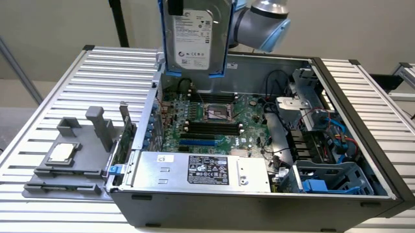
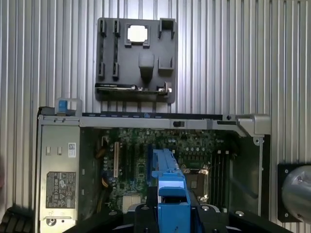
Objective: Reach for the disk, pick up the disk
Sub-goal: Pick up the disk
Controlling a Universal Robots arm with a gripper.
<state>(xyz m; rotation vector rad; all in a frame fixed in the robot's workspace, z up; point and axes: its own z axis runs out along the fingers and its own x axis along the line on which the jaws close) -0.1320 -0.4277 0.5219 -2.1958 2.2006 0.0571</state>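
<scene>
Now disk point(image 1: 194, 36) clamped upright btwn gripper point(image 2: 171, 213) jaws, above open PC case point(image 1: 363, 145).

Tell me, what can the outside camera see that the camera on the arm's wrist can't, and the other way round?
Exterior view: the disk hanging upright above the open computer case, its white label facing the camera, plus the arm's grey-blue joint and the blue drive cage.
Wrist view: the disk edge-on, its blue rail clamped in the black claw.
Both: the motherboard, the silver power supply, and the grey tray with the small chip.
</scene>
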